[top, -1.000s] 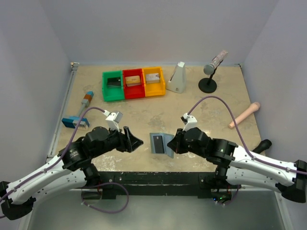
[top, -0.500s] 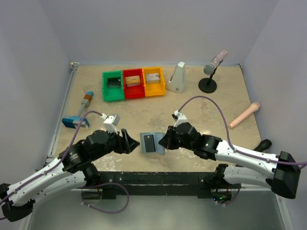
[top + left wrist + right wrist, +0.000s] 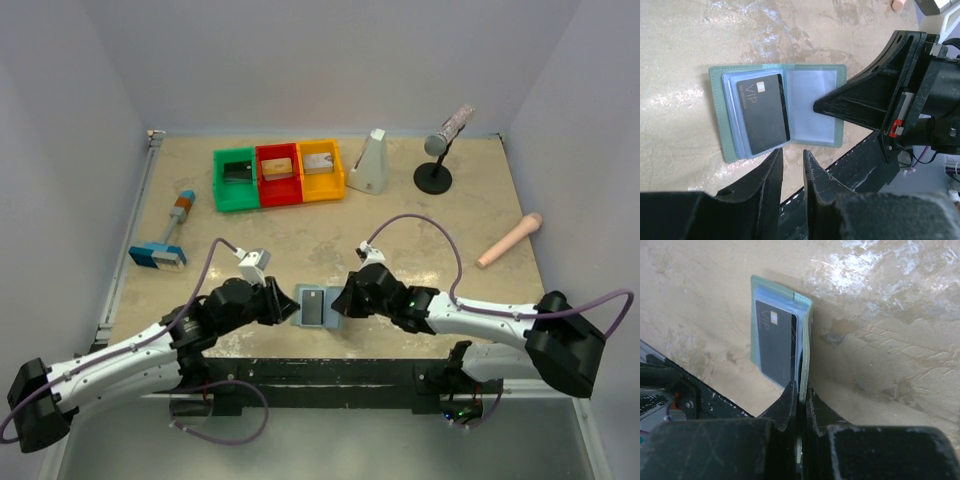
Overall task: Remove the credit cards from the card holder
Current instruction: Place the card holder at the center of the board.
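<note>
Blue-grey, small and flat, bifold card holder lying open at the near middle of the sandy stone-patterned worktop, close to the near edge and between both hands. Tucked in its left leaf: thin black rectangular credit card marked VIP, long axis running far to near, lettering along that same axis. Open spread of the holder running left to right. No second card visible inside; possible others beneath the black one, cannot tell. Right hand clamped tight on the outer edge of the right leaf, pinning the holder in place. Left hand poised just left of the holder, fingers only a narrow slit apart, nothing between them, apparently clear of the card. Step in hand, by the look of it: bracing the holder ready for drawing out the black card. Needed next, probably: left fingers set over a free edge of the card, a thin firm pinch, then a straight pull along the pocket's line against the steady right-hand clamp. Direction of the pocket mouth unclear from these views.
</note>
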`<action>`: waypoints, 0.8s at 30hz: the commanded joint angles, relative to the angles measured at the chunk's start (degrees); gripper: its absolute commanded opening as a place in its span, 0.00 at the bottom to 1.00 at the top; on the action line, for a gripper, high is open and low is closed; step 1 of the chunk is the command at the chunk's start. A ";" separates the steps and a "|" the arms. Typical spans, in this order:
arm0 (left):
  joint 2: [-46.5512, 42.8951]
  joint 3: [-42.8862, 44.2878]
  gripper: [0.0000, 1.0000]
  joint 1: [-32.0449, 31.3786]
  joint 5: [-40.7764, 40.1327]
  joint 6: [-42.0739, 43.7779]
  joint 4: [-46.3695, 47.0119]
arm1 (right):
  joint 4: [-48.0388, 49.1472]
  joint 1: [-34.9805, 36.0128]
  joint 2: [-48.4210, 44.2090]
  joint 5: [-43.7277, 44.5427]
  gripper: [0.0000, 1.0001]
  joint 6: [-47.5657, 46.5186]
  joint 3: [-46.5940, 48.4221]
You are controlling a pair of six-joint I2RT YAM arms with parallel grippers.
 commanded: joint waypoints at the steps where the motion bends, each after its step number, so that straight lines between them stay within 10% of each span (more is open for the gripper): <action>1: 5.82 -1.37 0.27 0.14 1.73 -1.19 16.34 | 5.39 -0.43 0.75 -0.31 0.00 2.19 -2.15; 24: 24.38 -4.18 0.26 0.22 3.14 -1.36 28.40 | -4.35 -2.89 4.44 0.22 0.10 -4.31 -0.93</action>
